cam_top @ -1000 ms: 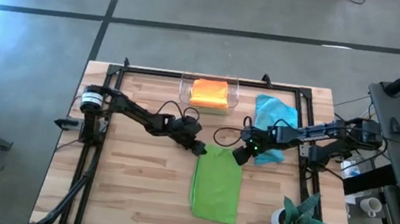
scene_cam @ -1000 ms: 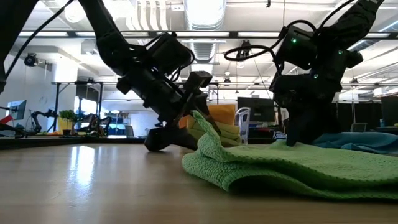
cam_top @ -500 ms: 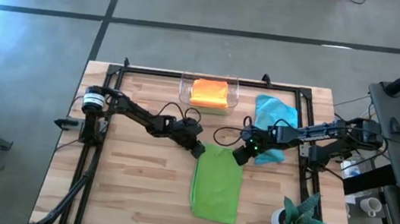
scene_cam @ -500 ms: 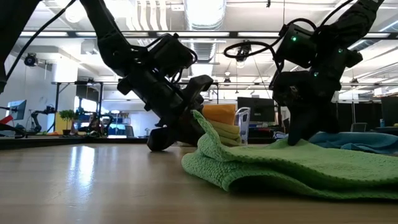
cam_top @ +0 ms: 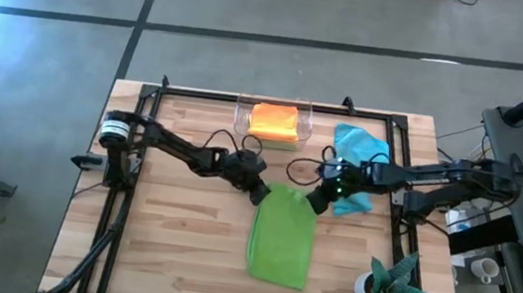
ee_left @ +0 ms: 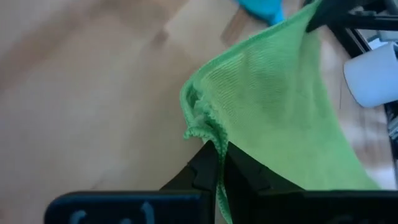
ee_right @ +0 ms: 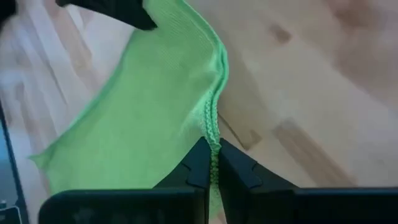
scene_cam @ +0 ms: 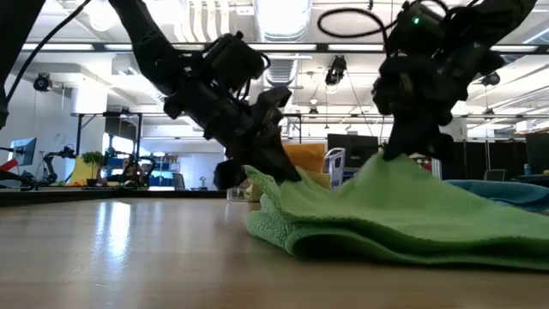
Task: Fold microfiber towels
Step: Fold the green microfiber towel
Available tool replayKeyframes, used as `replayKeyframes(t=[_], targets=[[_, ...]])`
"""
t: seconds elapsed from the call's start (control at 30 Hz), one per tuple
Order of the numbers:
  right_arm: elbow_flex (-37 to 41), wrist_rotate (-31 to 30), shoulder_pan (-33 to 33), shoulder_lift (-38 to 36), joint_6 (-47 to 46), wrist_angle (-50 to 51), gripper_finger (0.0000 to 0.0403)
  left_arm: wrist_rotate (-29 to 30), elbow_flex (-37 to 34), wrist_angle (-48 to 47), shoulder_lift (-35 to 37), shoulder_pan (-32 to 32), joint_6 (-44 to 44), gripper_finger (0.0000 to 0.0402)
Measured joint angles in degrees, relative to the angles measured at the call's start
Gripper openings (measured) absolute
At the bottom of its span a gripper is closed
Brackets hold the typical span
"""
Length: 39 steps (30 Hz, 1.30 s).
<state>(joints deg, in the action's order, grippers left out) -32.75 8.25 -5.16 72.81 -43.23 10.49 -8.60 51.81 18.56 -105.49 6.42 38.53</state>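
Between the left gripper [cam_top: 262, 195] and right gripper [cam_top: 316, 201], both clamped on its far corners, hangs the green towel [cam_top: 282, 237].

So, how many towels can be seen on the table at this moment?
At least 4: a lime green towel mid-table, held by both grippers; an orange towel in the clear bin with another under it; a light blue towel right. Others may be hidden.

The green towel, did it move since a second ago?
Yes. In the low view the green towel's far edge has lifted off the wooden table, held by both end effectors; its near part still rests there.
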Motion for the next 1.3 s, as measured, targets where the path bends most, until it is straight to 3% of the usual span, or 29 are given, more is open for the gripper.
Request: replayKeyframes(t=[0.27, 0.47, 0.73, 0.97, 1.17, 1.3], targets=[[-0.02, -10.47, -0.14, -4.61, 4.67, 4.25, 0.0015, 3.46, -0.07, -0.38, 3.83, 1.77, -13.4, 0.0006], [-0.24, -17.61, -0.12, -7.23, 13.84, 4.42, 0.0015, 6.52, -0.04, -0.32, 6.79, 2.94, -23.65, 0.0006], [-3.04, -17.11, 3.15, -10.29, 24.14, 4.25, 0.0015, 5.81, -0.1, -9.51, 12.46, 2.38, -29.85, 0.0006], [-3.4, -16.85, 11.93, -9.68, 24.45, 4.41, 0.0015, 5.1, -1.26, -15.07, 15.97, -0.42, -31.96, 0.0006], [-3.39, -15.89, 18.3, -6.62, 23.9, 4.49, 0.0015, -1.29, -1.55, -15.09, 16.15, -2.49, -31.63, 0.0006], [-3.39, -14.13, 21.34, -4.34, 21.9, 3.6, 0.0015, -1.87, -1.6, -15.11, 15.6, -4.35, -31.55, 0.0006]])
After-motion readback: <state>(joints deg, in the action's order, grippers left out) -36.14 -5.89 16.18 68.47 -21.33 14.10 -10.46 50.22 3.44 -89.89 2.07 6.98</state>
